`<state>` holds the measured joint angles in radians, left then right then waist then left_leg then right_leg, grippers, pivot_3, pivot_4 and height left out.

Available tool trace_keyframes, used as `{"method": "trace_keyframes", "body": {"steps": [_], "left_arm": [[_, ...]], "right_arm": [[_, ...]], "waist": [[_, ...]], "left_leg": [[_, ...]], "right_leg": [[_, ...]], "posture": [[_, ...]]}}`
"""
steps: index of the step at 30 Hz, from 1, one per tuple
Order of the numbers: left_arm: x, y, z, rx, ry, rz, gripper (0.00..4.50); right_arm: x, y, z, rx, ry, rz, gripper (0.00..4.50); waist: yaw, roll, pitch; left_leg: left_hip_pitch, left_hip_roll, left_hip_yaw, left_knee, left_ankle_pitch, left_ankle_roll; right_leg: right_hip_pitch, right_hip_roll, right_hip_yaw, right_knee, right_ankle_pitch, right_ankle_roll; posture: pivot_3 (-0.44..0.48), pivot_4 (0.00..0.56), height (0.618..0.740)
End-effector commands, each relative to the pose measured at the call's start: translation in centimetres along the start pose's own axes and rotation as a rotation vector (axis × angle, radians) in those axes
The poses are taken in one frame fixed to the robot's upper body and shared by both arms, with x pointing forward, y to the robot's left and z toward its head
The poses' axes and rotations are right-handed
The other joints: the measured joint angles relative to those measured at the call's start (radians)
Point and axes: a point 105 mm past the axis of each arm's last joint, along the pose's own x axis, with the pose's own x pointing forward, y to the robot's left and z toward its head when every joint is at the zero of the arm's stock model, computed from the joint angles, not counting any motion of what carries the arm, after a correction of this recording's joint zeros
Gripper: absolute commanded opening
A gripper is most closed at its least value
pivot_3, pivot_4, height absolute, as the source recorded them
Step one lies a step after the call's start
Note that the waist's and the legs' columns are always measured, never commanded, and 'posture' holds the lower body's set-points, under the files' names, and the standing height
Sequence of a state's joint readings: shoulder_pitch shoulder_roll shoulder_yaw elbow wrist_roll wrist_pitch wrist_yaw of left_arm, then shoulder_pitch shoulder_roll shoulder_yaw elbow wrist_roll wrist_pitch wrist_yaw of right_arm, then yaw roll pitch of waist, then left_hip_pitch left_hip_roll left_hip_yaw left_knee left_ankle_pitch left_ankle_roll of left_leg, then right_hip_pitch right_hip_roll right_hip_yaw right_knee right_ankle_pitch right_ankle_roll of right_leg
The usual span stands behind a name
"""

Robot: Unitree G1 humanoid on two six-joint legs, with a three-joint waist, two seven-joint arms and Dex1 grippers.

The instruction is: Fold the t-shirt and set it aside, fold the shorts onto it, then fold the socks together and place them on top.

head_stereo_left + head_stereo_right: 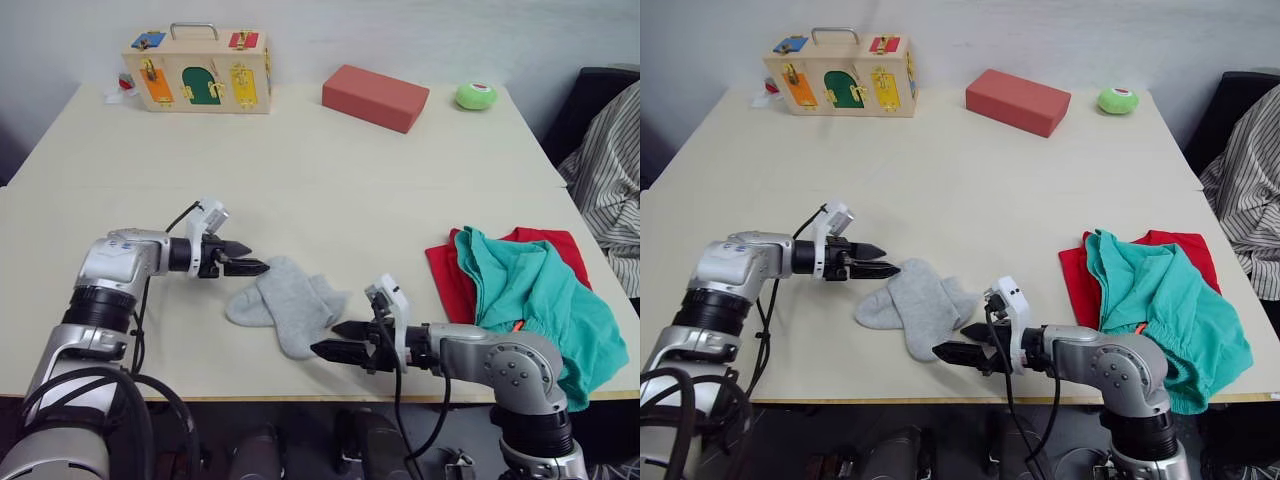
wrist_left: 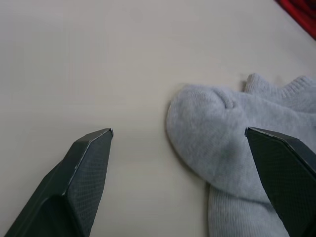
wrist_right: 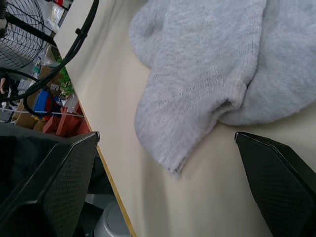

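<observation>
The socks are lying in a loose overlapping heap near the table's front edge, squarely between the two grippers. One sock is running left to right, its rounded end pointing toward the left gripper; the other is running from the middle of the heap down toward the front edge, its cuff end nearest the right gripper.

The left gripper is hovering just beside the heap's upper left end, tips aimed across at it. In the left wrist view its fingers are spread wide and holding nothing, with the sock's rounded end sitting in the gap, closer to one finger.

The right gripper is coming in low from the right, tips just beside the lower sock's end. Its fingers are likewise gaping and empty, the cuff lying between them but a little ahead.

Both arms look about equally near, each to its own end of the heap, so I judge the coming move as a two-handed pinch, one end each.

The shorts are lying bunched on the t-shirt at the right, well apart from the socks.
</observation>
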<state>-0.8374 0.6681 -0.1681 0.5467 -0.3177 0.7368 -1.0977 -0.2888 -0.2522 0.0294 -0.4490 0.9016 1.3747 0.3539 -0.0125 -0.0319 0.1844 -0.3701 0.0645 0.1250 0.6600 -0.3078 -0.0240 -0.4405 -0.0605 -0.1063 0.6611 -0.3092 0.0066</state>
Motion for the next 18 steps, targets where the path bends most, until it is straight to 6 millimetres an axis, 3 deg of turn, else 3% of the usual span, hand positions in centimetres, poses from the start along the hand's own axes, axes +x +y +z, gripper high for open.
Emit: {"method": "trace_keyframes", "body": {"steps": [1,2,5,11,12,17,18], "left_arm": [[1.1,0.2,-0.6,0.029,0.057,-0.017,4.5],[1.3,0.3,-0.6,0.042,0.055,-0.017,4.5],[1.6,0.4,-0.9,0.054,0.059,-0.029,3.87],[1.7,0.1,-1.9,0.07,0.039,-0.048,1.91],[1.7,0.0,-2.0,0.075,0.025,-0.053,1.62],[1.4,-0.4,-2.4,0.064,-0.025,-0.063,0.02],[1.2,-0.3,-2.2,0.062,-0.043,-0.049,0.02]], "right_arm": [[1.3,-0.8,-1.1,-0.008,0.057,-0.055,3.92],[1.4,-0.7,-1.1,-0.014,0.055,-0.05,3.53],[1.8,-0.5,-1.0,-0.022,0.042,-0.039,2.42],[1.9,-0.4,-1.1,0.001,0.027,-0.026,0.18],[1.9,-0.4,-1.1,0.0,0.026,-0.024,0.0],[1.6,-0.8,-0.6,-0.006,0.014,-0.023,0.0],[1.5,-0.8,-0.3,-0.004,0.003,-0.02,0.0]], "waist": [[-0.001,0.0,-0.001],[-0.002,-0.001,-0.001],[-0.003,-0.001,-0.001],[-0.016,-0.004,-0.003],[-0.017,-0.005,-0.004],[-0.016,-0.007,-0.005],[-0.017,-0.008,-0.005]], "left_leg": [[0.001,0.0,0.0,0.0,0.0,0.001],[0.001,0.0,-0.001,0.0,0.0,0.001],[0.001,0.0,-0.001,0.0,0.0,0.001],[0.0,0.0,-0.001,0.0,0.0,0.0],[0.001,0.0,-0.001,0.0,0.0,0.0],[0.001,0.0,-0.002,0.0,0.0,0.001],[0.001,0.0,-0.002,0.0,0.0,0.001]], "right_leg": [[0.001,0.0,0.0,0.0,0.0,0.0],[0.001,0.0,0.0,0.0,0.0,0.0],[0.001,0.0,0.0,0.0,0.0,0.0],[0.001,0.0,0.0,0.0,0.0,0.0],[0.001,0.0,0.0,0.0,0.0,0.0],[0.002,0.0,0.0,0.0,0.0,0.0],[0.002,0.0,0.0,0.0,0.0,0.0]], "posture": [[0.0,0.15,0.74],[0.0,0.15,0.74],[0.0,0.15,0.74],[0.0,0.15,0.74],[0.0,0.15,0.74],[0.0,0.15,0.74],[0.0,0.15,0.74]]}}
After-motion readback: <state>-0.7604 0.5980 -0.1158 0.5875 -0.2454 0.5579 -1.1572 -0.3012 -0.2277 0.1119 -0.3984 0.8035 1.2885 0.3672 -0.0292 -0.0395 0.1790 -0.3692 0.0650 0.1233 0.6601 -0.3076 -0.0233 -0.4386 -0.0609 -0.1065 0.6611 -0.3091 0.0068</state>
